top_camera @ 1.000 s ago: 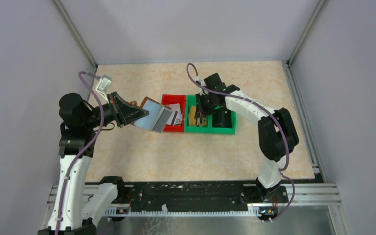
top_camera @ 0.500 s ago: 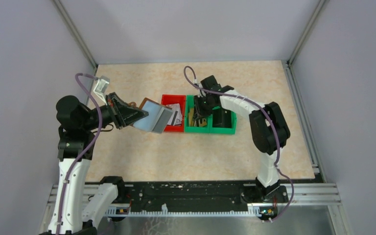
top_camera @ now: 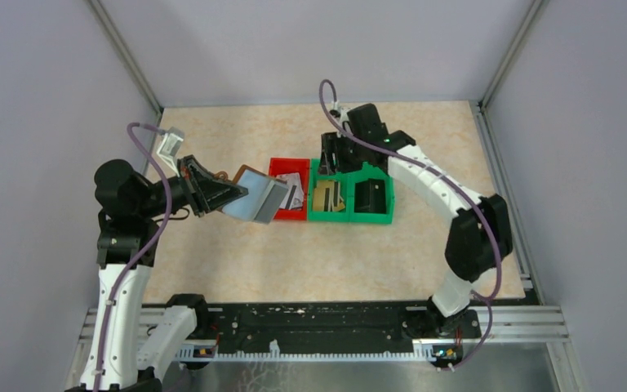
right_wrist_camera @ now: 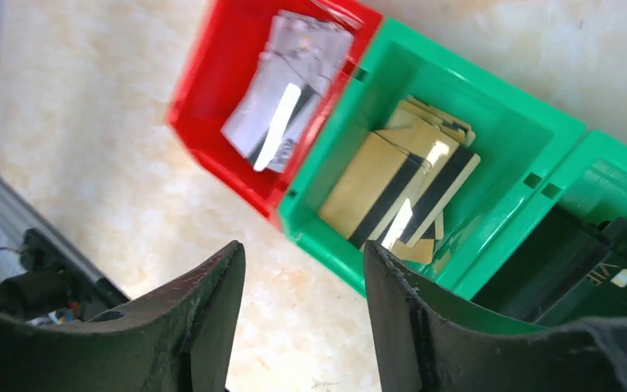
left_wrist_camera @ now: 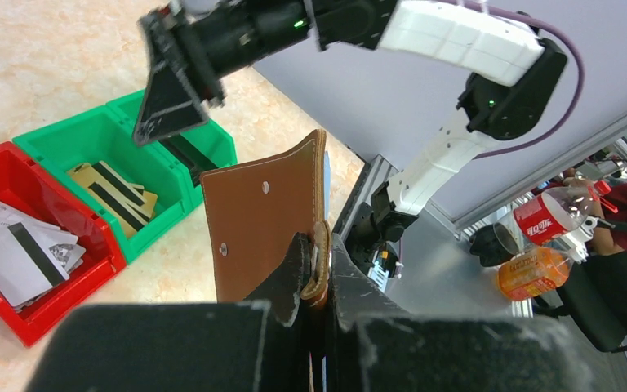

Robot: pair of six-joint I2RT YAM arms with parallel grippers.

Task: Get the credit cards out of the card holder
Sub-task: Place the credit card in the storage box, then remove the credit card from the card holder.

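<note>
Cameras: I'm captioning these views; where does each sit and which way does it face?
Top external: high behind the robot, looking down on the table; left arm and right arm show.
Left wrist: rides its wrist, looks past the card holder towards the right arm; left tool at bottom.
Right wrist: rides its wrist, looks down into the red bin and green bin; right tool at bottom.
Shared: all show the gold cards in it.
</note>
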